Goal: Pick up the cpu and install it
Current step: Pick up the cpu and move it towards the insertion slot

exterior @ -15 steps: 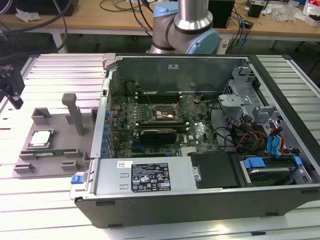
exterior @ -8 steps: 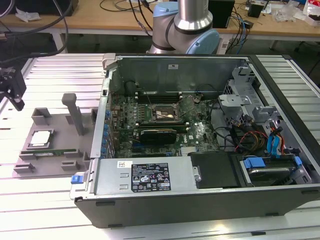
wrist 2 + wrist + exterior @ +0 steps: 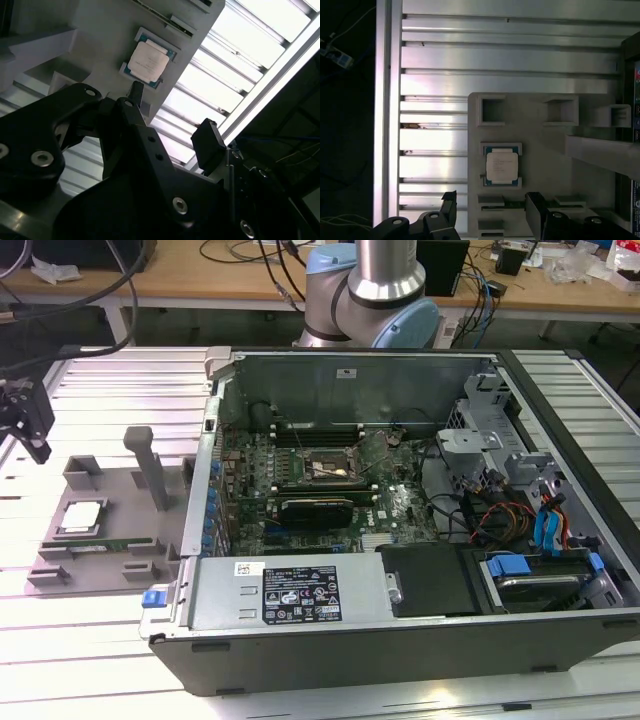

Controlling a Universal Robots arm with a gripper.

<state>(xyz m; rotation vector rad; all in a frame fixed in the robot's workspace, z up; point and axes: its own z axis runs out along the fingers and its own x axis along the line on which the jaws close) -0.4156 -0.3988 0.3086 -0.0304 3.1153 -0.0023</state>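
on the grey tray (image 3: 125, 505) at the exterior view's left, low in the frame, the cpu (image 3: 80, 517) lies flat in its square nest, metal plate up. a thin green memory stick (image 3: 100, 543) lies just beside it. both are well apart from the open computer case (image 3: 350, 375) and the socket (image 3: 325, 465) on its board.

the gripper (image 3: 25, 420) hangs at the far left edge of that view, higher in the frame than the tray. it seems to sit off the tray's outer side rather than over the chip, though the angle leaves that unsure. in the first wrist view its fingers (image 3: 449, 202) stand spread wide with nothing between them, and the chip lies ahead of them.

the step in hand looks like the approach. to do it well, centre the spread jaws over the chip, square them to two opposite edges, descend straight, close softly on the pale rim, clear of the nest walls and the stick, and keep the chip level.
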